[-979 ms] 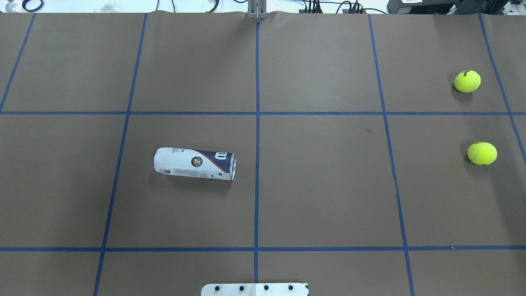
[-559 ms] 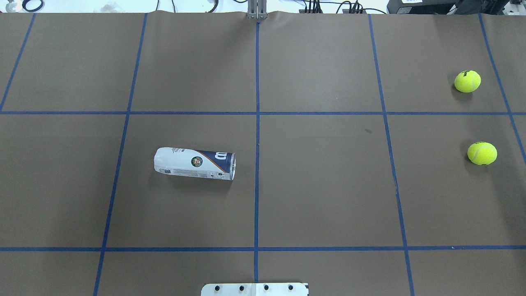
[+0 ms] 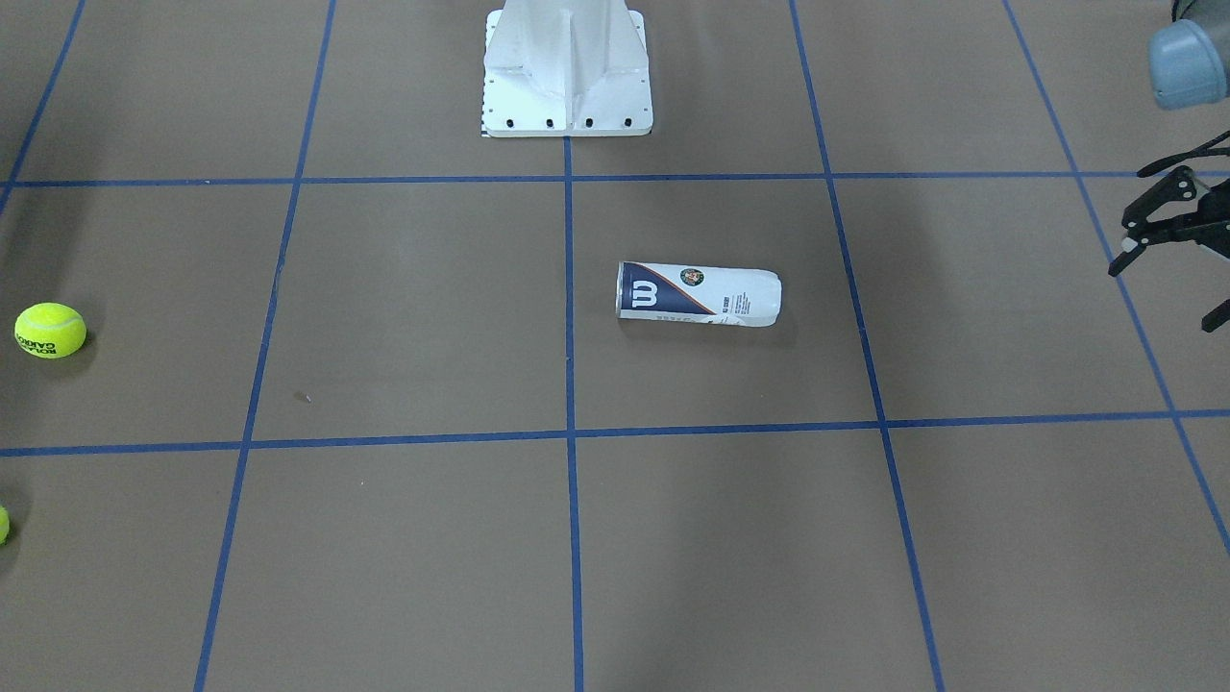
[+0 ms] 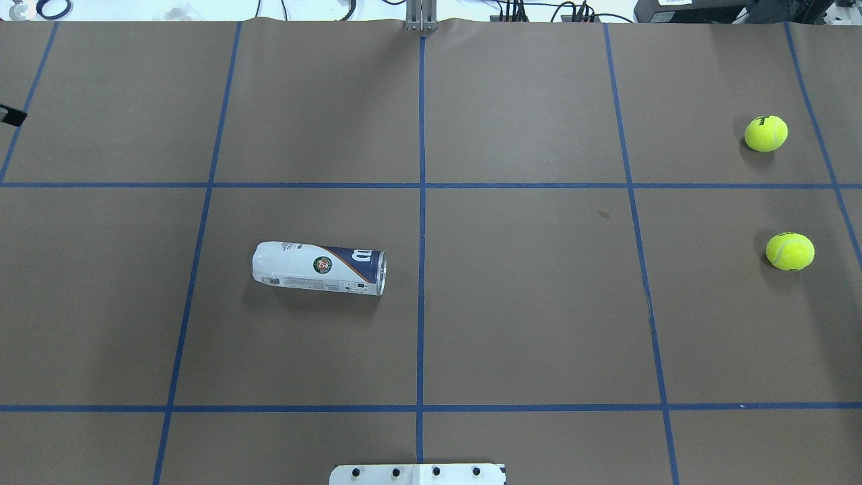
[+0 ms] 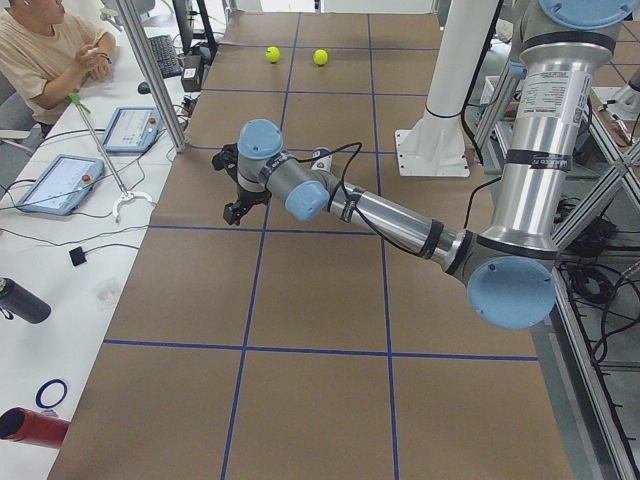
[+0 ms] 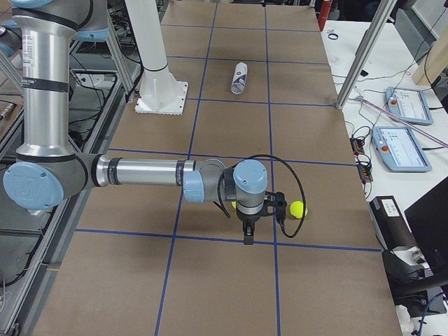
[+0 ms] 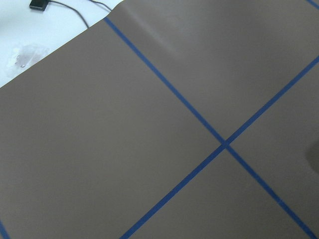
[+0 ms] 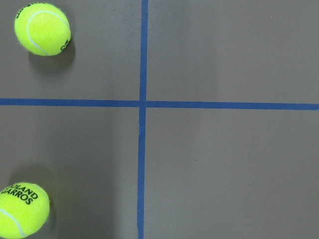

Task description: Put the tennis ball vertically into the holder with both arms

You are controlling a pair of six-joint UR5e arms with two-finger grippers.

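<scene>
The holder (image 4: 318, 268), a white and navy can, lies on its side left of the table's middle line, its open end toward the middle; it also shows in the front view (image 3: 699, 294). Two yellow tennis balls (image 4: 766, 133) (image 4: 790, 251) rest at the far right; the right wrist view shows both (image 8: 42, 29) (image 8: 20, 209). My left gripper (image 3: 1165, 293) hovers open and empty at the table's left edge, far from the holder. My right gripper (image 6: 262, 225) hangs near the balls; it is open.
The white pedestal (image 4: 417, 473) stands at the robot's side of the table, in the middle. Blue tape lines grid the brown table cover. A person (image 5: 40, 50) sits by tablets beyond the far edge.
A black tip of my left gripper has come into the overhead view at its left edge. The holder and both balls have not moved.
</scene>
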